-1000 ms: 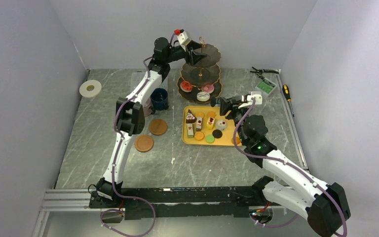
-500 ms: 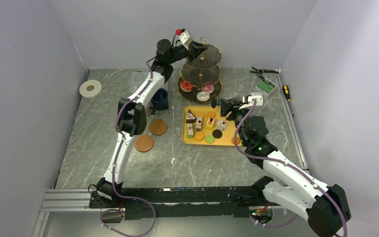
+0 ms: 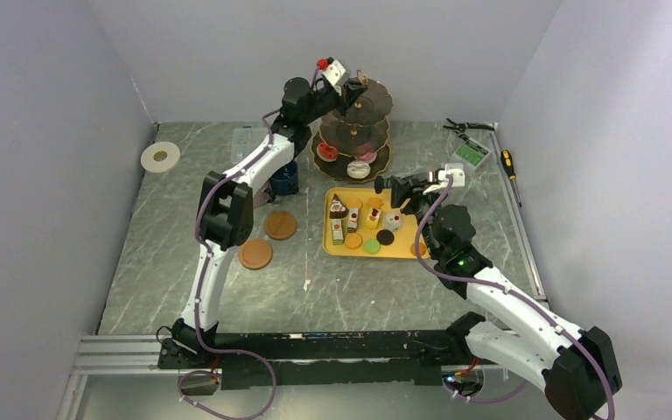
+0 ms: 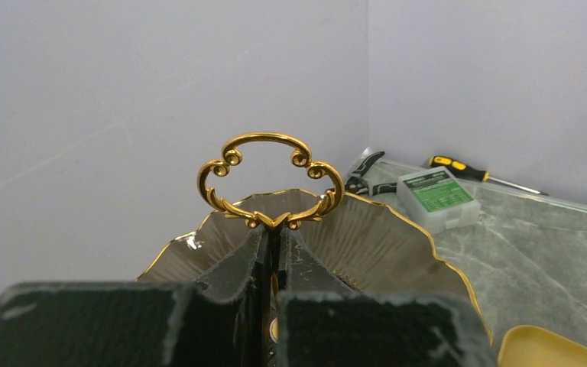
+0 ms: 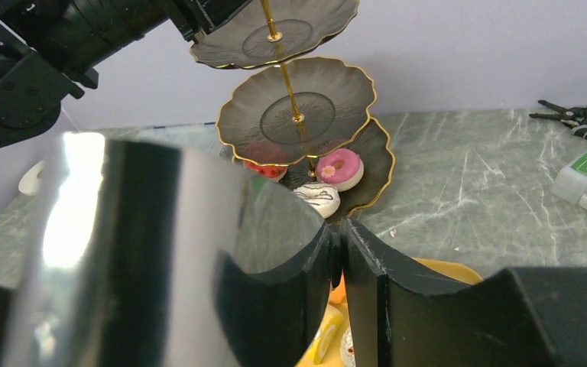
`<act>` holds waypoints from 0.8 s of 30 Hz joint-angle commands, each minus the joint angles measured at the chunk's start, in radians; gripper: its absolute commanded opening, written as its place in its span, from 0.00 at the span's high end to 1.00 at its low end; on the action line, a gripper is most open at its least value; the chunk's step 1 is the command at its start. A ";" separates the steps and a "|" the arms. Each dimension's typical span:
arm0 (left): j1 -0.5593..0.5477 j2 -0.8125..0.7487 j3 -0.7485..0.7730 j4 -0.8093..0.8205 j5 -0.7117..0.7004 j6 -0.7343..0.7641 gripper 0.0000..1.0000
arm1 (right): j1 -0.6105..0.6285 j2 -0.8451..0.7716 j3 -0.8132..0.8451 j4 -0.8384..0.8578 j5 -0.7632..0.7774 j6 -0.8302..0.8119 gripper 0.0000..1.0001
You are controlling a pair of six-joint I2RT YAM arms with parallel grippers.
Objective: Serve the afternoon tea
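Note:
The dark gold-trimmed stand [image 3: 350,133] rises at the back, with pink donuts [image 5: 338,168] and a white one [image 5: 317,197] on its bottom tier. My left gripper [image 3: 353,87] [image 4: 275,241] is shut on the stand's gold post, just under the loop handle [image 4: 267,180]. Pinched in my right gripper [image 3: 388,186] [image 5: 340,229] is a glossy mug [image 5: 122,229], held over the yellow tray [image 3: 407,249]. Cake slices [image 3: 339,208] and macarons [image 3: 372,246] lie on that tray. The navy mug [image 3: 283,178] stands by the left arm, near two brown coasters [image 3: 280,225] [image 3: 255,254].
A white tape roll [image 3: 160,157] lies at the far left. A green-labelled box [image 3: 471,153], pliers [image 3: 465,127] and a screwdriver [image 3: 509,164] sit at the back right. Part of a clear box [image 3: 243,140] shows behind the left arm.
My left gripper has shut on the post at the top of the stand. The right arm and mug have stayed put.

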 commanded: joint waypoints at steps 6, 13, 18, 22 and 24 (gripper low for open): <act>-0.030 -0.232 -0.196 0.029 -0.343 0.118 0.97 | -0.014 0.007 0.019 0.016 -0.088 0.007 0.44; -0.061 -0.265 -0.235 -0.085 -0.637 0.040 0.97 | -0.015 -0.003 0.002 -0.016 -0.110 0.000 0.44; -0.062 -0.261 -0.223 -0.164 -0.666 -0.066 0.97 | -0.015 -0.012 -0.009 -0.031 -0.115 -0.001 0.44; -0.065 -0.307 -0.285 -0.151 -0.579 -0.073 0.83 | -0.015 -0.019 -0.016 -0.037 -0.118 -0.003 0.44; -0.066 -0.333 -0.312 -0.157 -0.562 -0.058 0.67 | -0.015 -0.019 -0.018 -0.039 -0.120 -0.003 0.44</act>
